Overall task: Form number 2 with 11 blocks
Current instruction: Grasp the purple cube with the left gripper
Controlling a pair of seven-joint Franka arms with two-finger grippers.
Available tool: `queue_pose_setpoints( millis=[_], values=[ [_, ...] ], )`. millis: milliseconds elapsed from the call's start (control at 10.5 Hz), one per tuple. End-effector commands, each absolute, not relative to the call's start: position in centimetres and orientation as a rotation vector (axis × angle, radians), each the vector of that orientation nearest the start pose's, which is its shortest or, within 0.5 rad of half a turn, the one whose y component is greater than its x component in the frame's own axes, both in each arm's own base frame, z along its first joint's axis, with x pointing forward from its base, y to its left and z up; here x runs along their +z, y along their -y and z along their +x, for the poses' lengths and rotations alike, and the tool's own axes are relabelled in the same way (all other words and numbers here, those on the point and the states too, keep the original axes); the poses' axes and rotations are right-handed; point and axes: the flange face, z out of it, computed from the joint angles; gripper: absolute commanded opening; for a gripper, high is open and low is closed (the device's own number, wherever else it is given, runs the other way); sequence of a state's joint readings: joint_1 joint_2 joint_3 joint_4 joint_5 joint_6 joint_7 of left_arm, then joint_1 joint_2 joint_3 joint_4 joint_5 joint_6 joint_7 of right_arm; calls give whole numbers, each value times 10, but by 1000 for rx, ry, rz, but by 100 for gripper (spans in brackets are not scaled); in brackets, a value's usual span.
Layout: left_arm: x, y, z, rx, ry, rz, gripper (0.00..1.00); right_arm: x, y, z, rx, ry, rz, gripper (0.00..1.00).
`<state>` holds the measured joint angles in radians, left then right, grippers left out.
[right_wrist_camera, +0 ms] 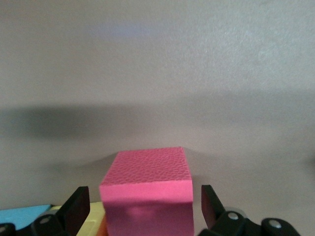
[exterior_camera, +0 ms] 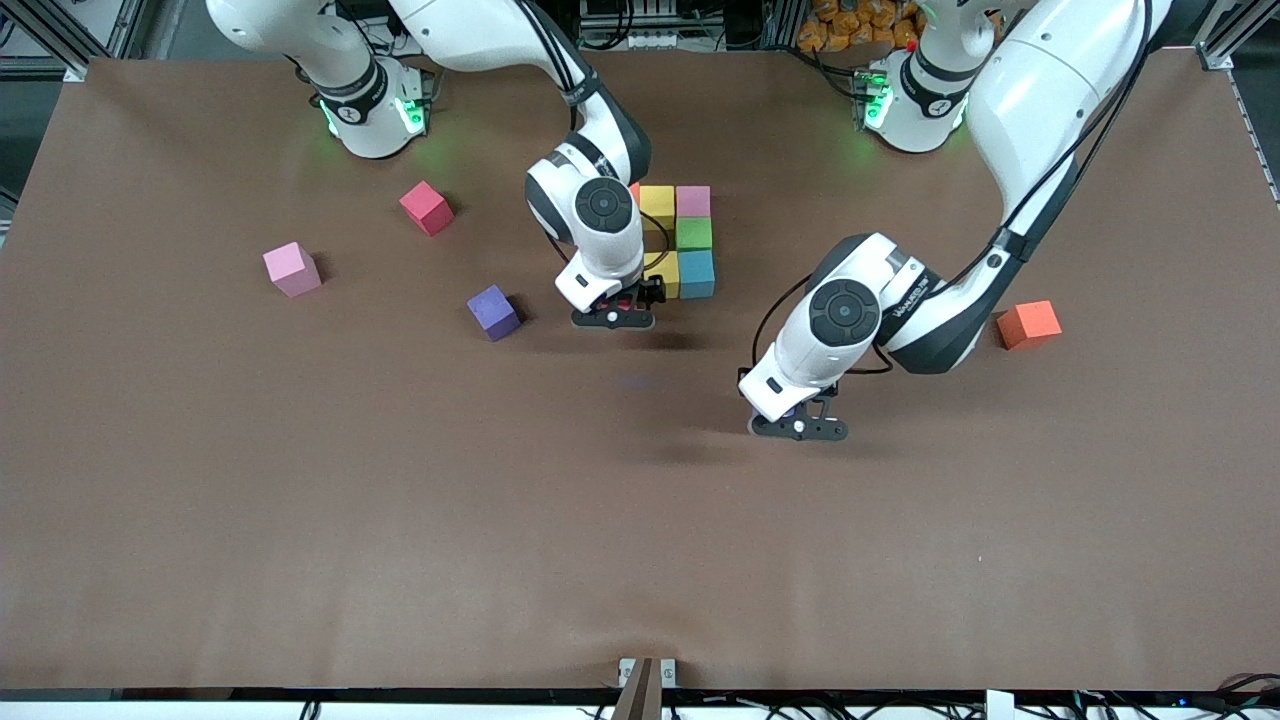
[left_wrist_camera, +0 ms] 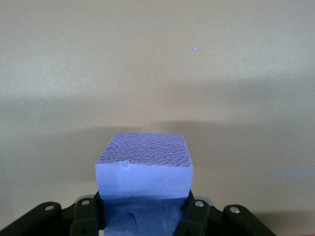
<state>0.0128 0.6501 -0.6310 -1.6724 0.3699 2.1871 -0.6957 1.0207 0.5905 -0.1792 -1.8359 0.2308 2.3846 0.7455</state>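
Note:
A partial number 2 of blocks stands mid-table: yellow (exterior_camera: 656, 203), pink (exterior_camera: 693, 201), green (exterior_camera: 694, 234), light blue (exterior_camera: 697, 273), a second yellow (exterior_camera: 668, 276), and an orange one mostly hidden by the right arm. My right gripper (exterior_camera: 612, 318) is open around a deep pink block (right_wrist_camera: 146, 191) that sits beside the yellow block (right_wrist_camera: 93, 216); its fingers (right_wrist_camera: 76, 206) stand apart from it on both sides. My left gripper (exterior_camera: 798, 428) is shut on a purple block (left_wrist_camera: 143, 167) over bare table, between the digit and the camera.
Loose blocks lie on the brown table (exterior_camera: 400, 520): red (exterior_camera: 427, 207), pink (exterior_camera: 292, 269) and purple (exterior_camera: 494, 312) toward the right arm's end, orange (exterior_camera: 1028, 324) toward the left arm's end.

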Motion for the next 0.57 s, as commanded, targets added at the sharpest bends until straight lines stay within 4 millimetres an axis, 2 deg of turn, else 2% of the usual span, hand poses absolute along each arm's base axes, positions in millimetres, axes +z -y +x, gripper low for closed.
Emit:
queue_pose_setpoints(
  millis=[0,191,287,478],
  values=[
    [303,354,581,69,52,-3226,29,248,-480,434,53,-115,-3072,100],
    [301,364,577,78,49,-3230,29,280,-465,459,17,-151,-3064,100],
    [302,380,571,76,37,-3238,29,293,-459,471,21,-126,-3078,100],
    [292,411,554,99,75,-3232,29,306,-425,501,27,-40,-3121,100]
  ],
)
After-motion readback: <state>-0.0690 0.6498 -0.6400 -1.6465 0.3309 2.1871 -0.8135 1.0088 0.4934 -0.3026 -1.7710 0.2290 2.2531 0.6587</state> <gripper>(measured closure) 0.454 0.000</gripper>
